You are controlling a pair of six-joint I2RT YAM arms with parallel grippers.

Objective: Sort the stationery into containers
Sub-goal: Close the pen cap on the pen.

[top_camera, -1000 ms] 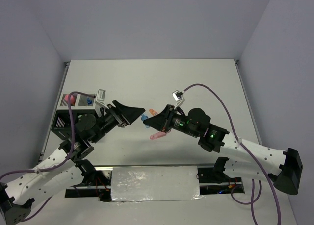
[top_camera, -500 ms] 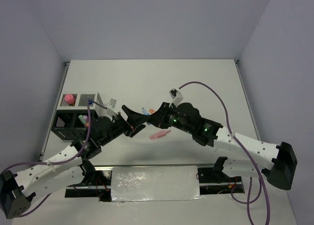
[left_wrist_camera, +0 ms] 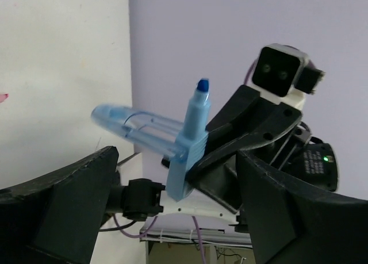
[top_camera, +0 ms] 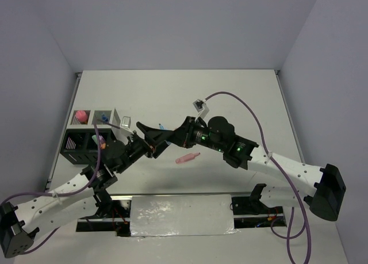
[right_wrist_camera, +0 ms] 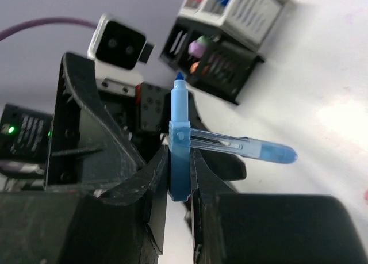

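- Pen (left_wrist_camera: 187, 143) mid-air, pinched low by my right gripper (right_wrist_camera: 179, 166).
- Left gripper (left_wrist_camera: 178, 159) spread wide, facing it.
- Light, stiff, slick plastic, I judge; I'd grip the upper barrel, clear of that clear cap (left_wrist_camera: 135, 126).

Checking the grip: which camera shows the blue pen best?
Right wrist: the blue pen stands upright and sharp, clamped in the right tool, its cap sticking sideways. Left wrist shows it too, cap blurred. Top shows just a blue speck.
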